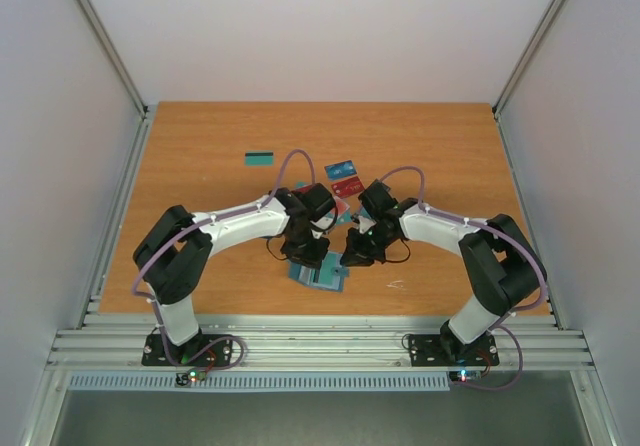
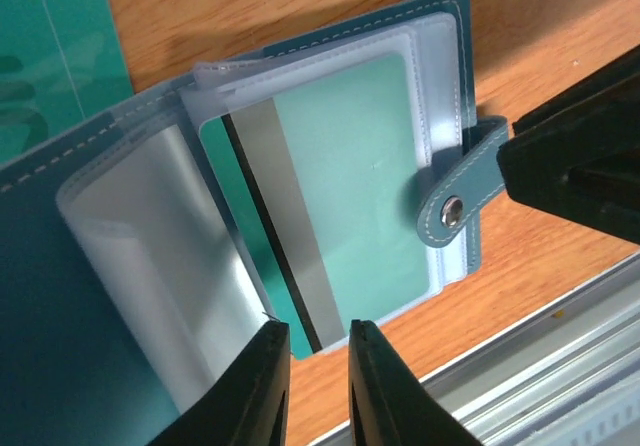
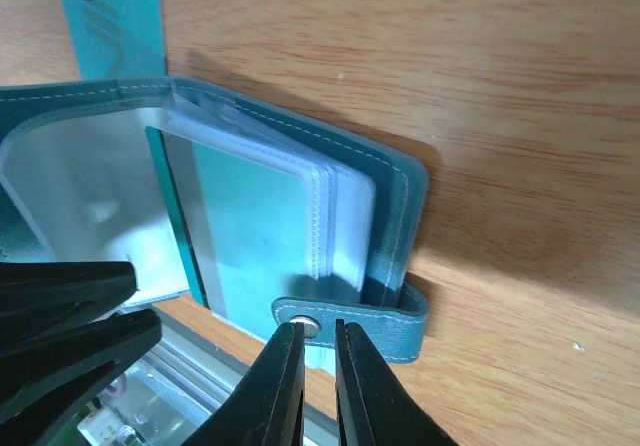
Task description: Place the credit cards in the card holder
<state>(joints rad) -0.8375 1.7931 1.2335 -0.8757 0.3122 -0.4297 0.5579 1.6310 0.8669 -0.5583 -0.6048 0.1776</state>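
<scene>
The left claw is closing on one striped teal card in the one open card holder; the right claw, pressed together, touches its strap; several loose cards show beyond both.

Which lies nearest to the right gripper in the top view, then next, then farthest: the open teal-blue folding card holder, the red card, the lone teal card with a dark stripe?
From the right gripper:
1. open teal-blue folding card holder, just left of it.
2. red card, farther back, mid-table.
3. lone teal card with a dark stripe, far back left.
</scene>
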